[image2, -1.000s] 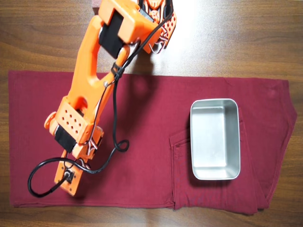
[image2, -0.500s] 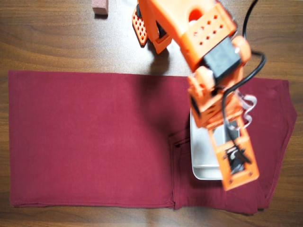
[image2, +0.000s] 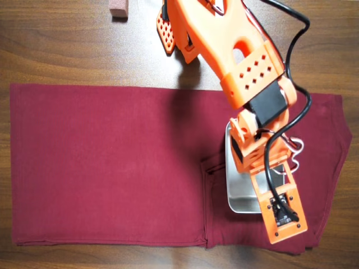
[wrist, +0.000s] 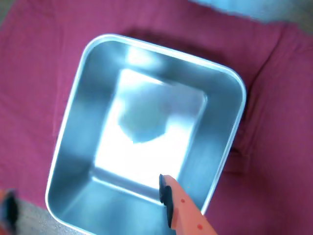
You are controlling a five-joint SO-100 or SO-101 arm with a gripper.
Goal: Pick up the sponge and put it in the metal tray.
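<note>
Hovering above one metal tray (wrist: 73,127): one end effector (wrist: 88,205).

Two cameras on my rig: one fixed high above the desk (image2: 56,50), one riding the wrist.

My overhead view looks straight down from well up, taking in the whole maroon cloth (image2: 106,168), a strip of bare wood along the top, and the orange arm (image2: 235,56) reaching in from the top edge. My wrist view points steeply down from close range, so the metal tray (wrist: 73,127) nearly fills it, slightly blurred, with one of the fingers (wrist: 183,210) poking in at the bottom edge. Both views share the tray (image2: 238,199) and the cloth around it.
</note>
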